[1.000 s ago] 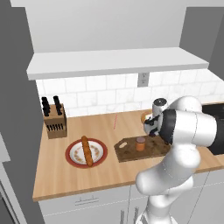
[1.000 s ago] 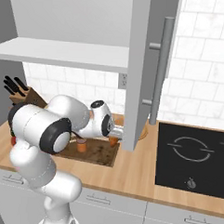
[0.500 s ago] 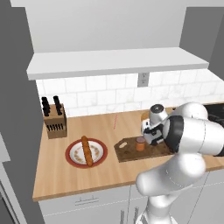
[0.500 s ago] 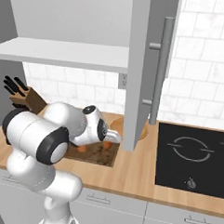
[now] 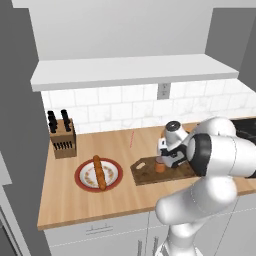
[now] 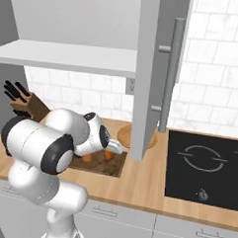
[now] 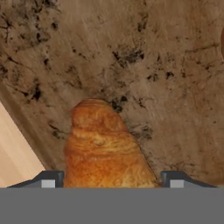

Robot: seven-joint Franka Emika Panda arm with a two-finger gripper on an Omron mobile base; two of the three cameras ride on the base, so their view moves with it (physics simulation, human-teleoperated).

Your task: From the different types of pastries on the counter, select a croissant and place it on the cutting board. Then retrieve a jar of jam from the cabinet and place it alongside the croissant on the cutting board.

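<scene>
Pincer [image 7: 111,181] half-spread around croissant [image 7: 103,144] lying on cutting board [image 7: 144,57] beneath, gripped or freed impossible to tell; could drag pastry over the nearby edge onto tabletop [image 7: 13,153] if raised snagged.

One croissant [image 7: 103,146], one cutting board [image 5: 150,172], one baguette [image 5: 99,172] (plated), one knife block [image 5: 62,137].

This is a rendered home kitchen. A tan wooden table [image 5: 125,200] with white drawer fronts [image 5: 95,231] runs below a white tiled backsplash [image 5: 120,107] with a wall outlet [image 5: 163,91]. A knife block [image 5: 62,139] stands at its back, a dark cutting board [image 5: 150,172] lies on it, and a baguette [image 5: 99,172] rests on a red-rimmed plate [image 5: 81,178]. A black induction hob [image 6: 202,167] sits beside a tall panel with a steel bar handle [image 6: 170,76].
</scene>
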